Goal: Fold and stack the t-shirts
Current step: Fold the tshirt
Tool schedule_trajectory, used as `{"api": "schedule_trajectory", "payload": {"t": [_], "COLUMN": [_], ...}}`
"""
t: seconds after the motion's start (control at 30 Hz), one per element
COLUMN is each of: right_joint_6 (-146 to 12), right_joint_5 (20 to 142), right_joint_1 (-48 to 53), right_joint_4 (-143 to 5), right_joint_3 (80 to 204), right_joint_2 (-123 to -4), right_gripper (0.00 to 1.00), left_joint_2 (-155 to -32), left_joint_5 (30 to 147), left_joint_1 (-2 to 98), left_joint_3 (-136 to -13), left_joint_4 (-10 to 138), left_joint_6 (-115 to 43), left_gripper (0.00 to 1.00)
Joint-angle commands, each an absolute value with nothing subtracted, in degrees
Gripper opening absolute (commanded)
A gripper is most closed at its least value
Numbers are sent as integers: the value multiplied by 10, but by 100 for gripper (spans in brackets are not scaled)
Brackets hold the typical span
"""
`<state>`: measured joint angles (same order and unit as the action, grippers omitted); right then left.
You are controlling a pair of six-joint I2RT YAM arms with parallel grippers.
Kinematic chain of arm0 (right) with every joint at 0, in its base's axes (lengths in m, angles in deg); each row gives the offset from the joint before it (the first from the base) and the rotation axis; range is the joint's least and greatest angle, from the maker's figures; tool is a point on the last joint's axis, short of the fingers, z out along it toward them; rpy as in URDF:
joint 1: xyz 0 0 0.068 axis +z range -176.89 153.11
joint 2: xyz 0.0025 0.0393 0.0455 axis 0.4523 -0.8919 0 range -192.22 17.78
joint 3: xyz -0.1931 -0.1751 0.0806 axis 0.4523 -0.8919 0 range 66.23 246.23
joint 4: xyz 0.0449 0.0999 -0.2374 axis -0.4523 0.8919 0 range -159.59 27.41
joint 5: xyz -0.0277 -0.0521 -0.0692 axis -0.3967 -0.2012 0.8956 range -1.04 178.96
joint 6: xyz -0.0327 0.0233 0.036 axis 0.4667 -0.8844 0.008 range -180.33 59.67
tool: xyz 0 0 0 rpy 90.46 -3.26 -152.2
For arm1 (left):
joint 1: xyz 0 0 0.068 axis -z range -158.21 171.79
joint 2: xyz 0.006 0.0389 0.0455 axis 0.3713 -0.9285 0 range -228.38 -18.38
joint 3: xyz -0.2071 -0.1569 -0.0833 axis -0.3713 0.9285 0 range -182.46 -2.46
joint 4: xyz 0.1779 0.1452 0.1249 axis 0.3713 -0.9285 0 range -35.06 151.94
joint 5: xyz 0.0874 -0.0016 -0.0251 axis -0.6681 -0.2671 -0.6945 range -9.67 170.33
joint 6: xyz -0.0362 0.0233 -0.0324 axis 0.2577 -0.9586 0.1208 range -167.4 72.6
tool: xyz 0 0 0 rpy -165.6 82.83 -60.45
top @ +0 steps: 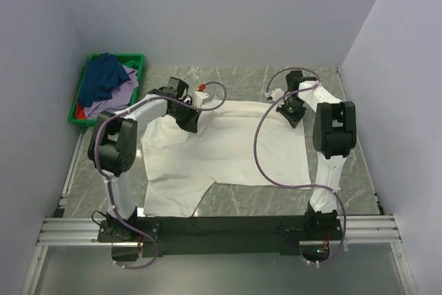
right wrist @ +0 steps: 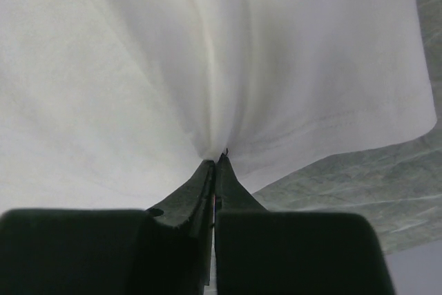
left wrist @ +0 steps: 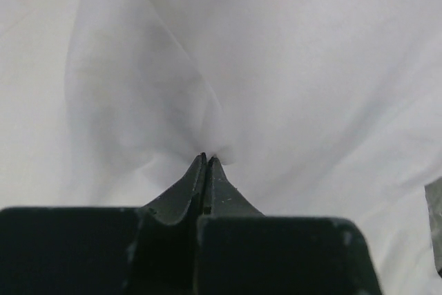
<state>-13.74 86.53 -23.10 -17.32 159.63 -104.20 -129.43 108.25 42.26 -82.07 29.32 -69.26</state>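
Observation:
A large white t-shirt [top: 221,146] lies spread on the grey marble table [top: 235,202]. My left gripper [top: 190,121] is at its far left part, shut on a pinch of the white cloth [left wrist: 207,136]. My right gripper [top: 293,117] is at the shirt's far right corner, shut on the fabric [right wrist: 207,122] close to the hem. Cloth puckers into folds at both sets of fingertips. A dark blue t-shirt [top: 103,77], a lavender one [top: 124,91] and a bit of red one [top: 81,110] lie heaped in the green crate [top: 141,60] at the back left.
A small red and white object [top: 202,92] sits by the left arm's wrist, at the shirt's far edge. White walls close in the table on three sides. A metal rail [top: 221,229] runs along the near edge, with both arm bases on it.

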Motion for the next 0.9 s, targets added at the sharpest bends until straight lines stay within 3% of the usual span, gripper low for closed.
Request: {"api": "schedule_trajectory", "payload": {"t": [0.0, 0.37, 0.57, 0.6, 0.63, 0.67, 0.73, 0.87], "right_joint_6": [-116, -90, -98, -99, -100, -101, -103, -121], "right_joint_5": [880, 902, 891, 891, 891, 891, 879, 855], "right_joint_1": [-243, -256, -253, -254, -253, -253, -255, -258], "right_joint_4": [-167, -175, -166, -167, -166, -162, -148, -115], "right_joint_3": [1602, 1575, 1571, 1568, 1567, 1568, 1577, 1624], "right_joint_2": [-997, -989, -1006, -1006, -1006, -1006, -1004, -992], "right_gripper": [0, 0, 1, 6, 11, 23, 37, 48], "left_joint_2": [-1237, -1219, -1238, -1243, -1244, -1243, -1225, -1203], "left_joint_5": [1119, 1133, 1118, 1115, 1112, 1115, 1121, 1153], "left_joint_1": [410, 396, 399, 401, 401, 401, 392, 313], "left_joint_3": [-838, -820, -809, -809, -807, -808, -807, -816], "left_joint_4": [230, 138, 159, 162, 163, 159, 156, 140], "left_joint_6": [-744, -818, -806, -804, -803, -807, -805, -767], "left_gripper": [1, 0, 1, 2, 15, 20, 36, 46]}}
